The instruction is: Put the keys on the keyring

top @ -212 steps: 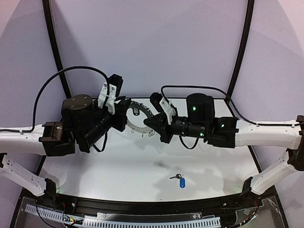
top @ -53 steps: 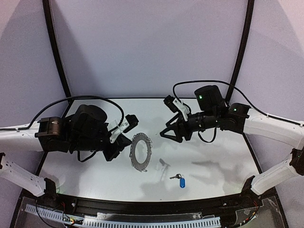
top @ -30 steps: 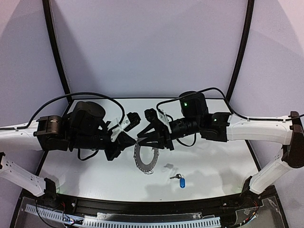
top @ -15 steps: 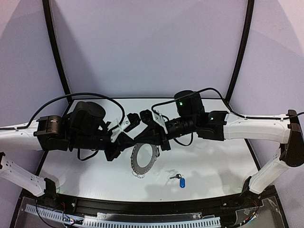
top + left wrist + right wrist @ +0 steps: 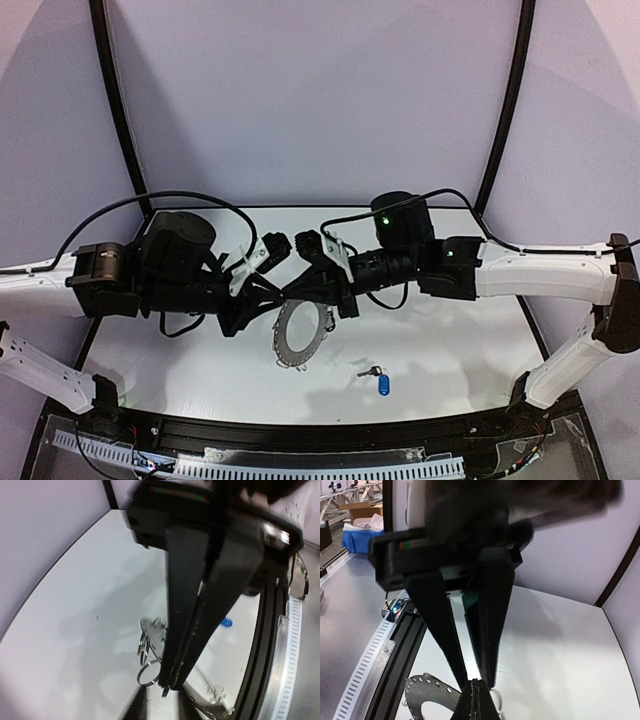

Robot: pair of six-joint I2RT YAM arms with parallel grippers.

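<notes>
The keyring (image 5: 300, 335), a flat silvery ring with small rim holes, hangs tilted over the table's middle. My right gripper (image 5: 293, 290) is shut on its upper rim. In the right wrist view my own fingertips (image 5: 478, 686) are pressed together, with the keyring (image 5: 422, 694) below left. My left gripper (image 5: 272, 294) faces it, and its two fingers (image 5: 445, 635) stand apart, open, on either side of the grip point. In the left wrist view the right fingers (image 5: 192, 605) clamp the keyring (image 5: 152, 632), with a wire loop (image 5: 146, 676) dangling. One of the keys, silver with a blue tag (image 5: 380, 380), lies on the table near the front.
Both arms meet over the white table (image 5: 450, 340). A black rail (image 5: 320, 432) runs along the near edge. Black frame posts (image 5: 505, 110) and a pale curved backdrop stand behind.
The right gripper closed in and shut on the keyring's rim. The left gripper, shut a moment ago, has opened its fingers. The keyring swung slightly left.
</notes>
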